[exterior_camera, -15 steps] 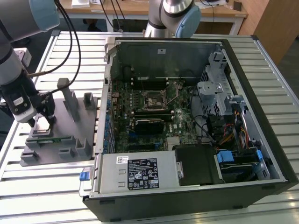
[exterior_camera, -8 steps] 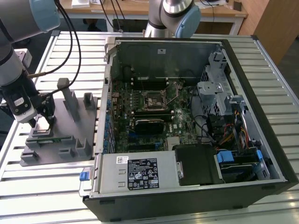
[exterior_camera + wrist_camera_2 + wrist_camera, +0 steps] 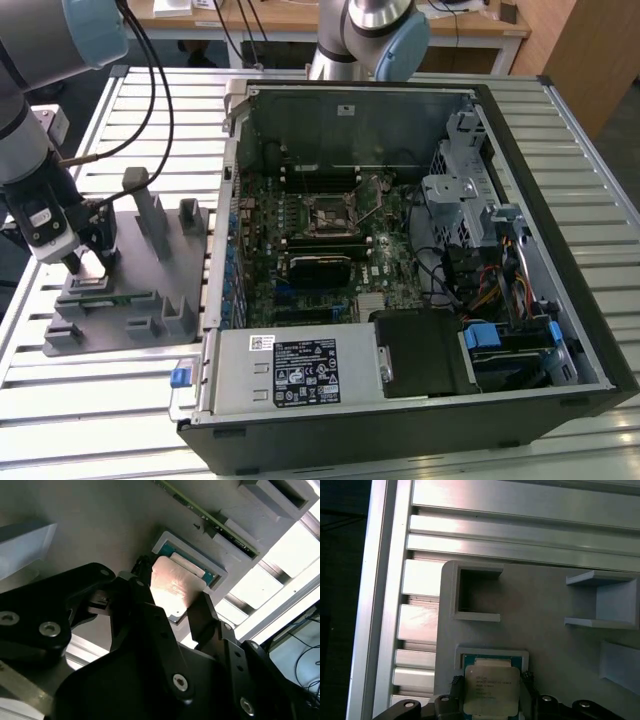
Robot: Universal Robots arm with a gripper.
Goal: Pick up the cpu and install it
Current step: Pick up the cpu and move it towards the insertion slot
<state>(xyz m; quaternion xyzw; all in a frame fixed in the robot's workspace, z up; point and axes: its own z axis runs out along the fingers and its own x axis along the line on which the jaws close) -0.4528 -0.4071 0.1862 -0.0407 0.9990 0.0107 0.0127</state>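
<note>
- Table [image 3: 130, 400] of aluminium slats carries an open computer case and a grey fixture plate side by side, the plate towards the edge at the exterior view's left.
- Computer case [image 3: 350, 120] lies on its side with the cover off. Its green motherboard [image 3: 300, 250] faces up, and the black, metal-framed socket [image 3: 332, 215] sits near the board's middle.
- Robot arm [image 3: 20, 130] reaches down over the plate from the exterior view's left.
- Fixture plate [image 3: 110, 335], moulded with upright holders and recesses, has a memory module [image 3: 110, 297] standing on edge in a slot near its front edge.
- Gripper [image 3: 88, 262] stands low over the plate, close to the plate's edge at the exterior view's left. In both wrist views its black fingers [image 3: 527, 679] are drawn in against two opposite sides of the cpu, clasping it.
- Cpu [image 3: 490, 692], silvery metal top upward, sits between the fingertips at a grey pocket [image 3: 492, 655] just inside that plate edge. In the second wrist view it [image 3: 172, 587] catches a pinkish glare. Whether it is seated in the pocket or raised clear cannot be told.
</note>
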